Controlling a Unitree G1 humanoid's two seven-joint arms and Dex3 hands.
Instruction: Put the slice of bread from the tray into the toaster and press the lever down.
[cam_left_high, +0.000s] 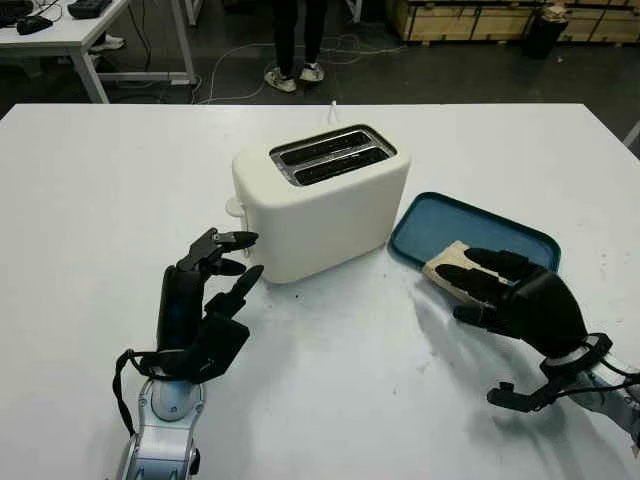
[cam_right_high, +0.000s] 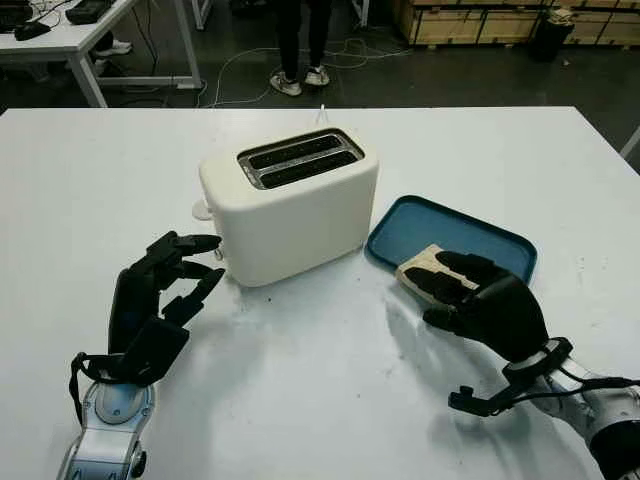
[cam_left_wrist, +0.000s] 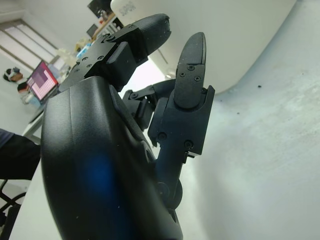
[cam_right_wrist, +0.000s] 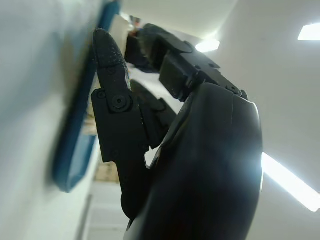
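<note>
Toaster (cam_left_high: 325, 215): smooth cream plastic, shiny metal slot surround. Tray (cam_left_high: 520, 240): matt blue plastic. Table (cam_left_high: 100, 200): smooth white.

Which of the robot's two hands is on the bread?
The right hand: its fingers lie over the bread slice at the blue tray's near edge. The left hand is open beside the toaster.

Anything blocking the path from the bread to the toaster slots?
Nothing visible. The bread lies in the blue tray under the right hand; the toaster stands beside the tray, both slots open on top. The left hand is on the toaster's left side.
</note>
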